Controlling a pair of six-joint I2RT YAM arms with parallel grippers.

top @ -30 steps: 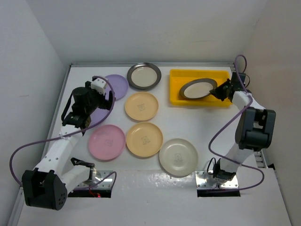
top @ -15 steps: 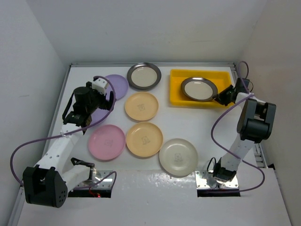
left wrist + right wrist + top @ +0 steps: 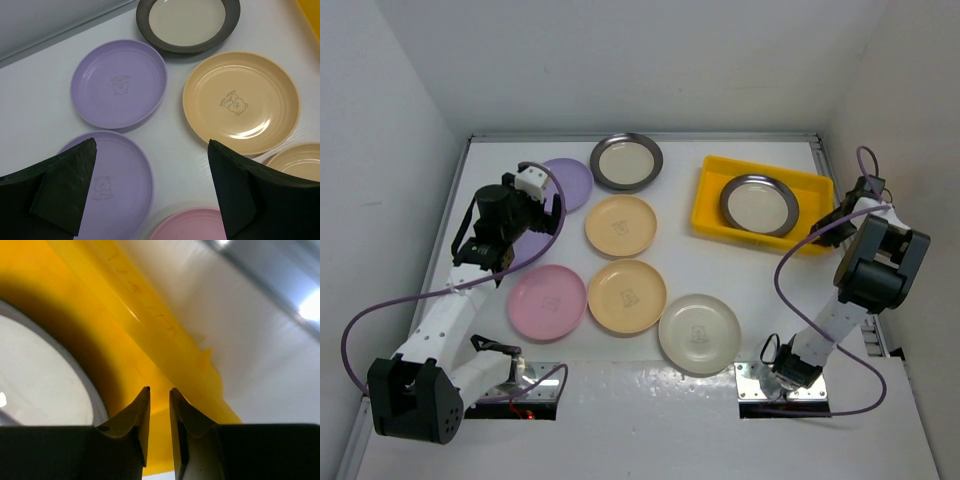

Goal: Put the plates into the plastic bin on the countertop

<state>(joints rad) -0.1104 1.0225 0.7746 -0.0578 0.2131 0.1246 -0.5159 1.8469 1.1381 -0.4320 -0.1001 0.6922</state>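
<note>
Countertop (image 3: 740, 270): plastic bin (image 3: 708, 205) now skewed, dark-rimmed plate (image 3: 758, 204) flat inside; right pincer (image 3: 159, 390) unclear, left pincer (image 3: 152, 141) released.

The dark-rimmed plate (image 3: 758, 204) now lies flat in the yellow bin (image 3: 715, 200), itself seemingly dragged askew

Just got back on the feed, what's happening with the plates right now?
One dark-rimmed plate lies in the yellow bin. The right gripper sits at the bin's right wall, jaws barely apart, holding nothing. The left gripper hovers wide open over the lilac plates; seven plates in all lie on the countertop.
</note>
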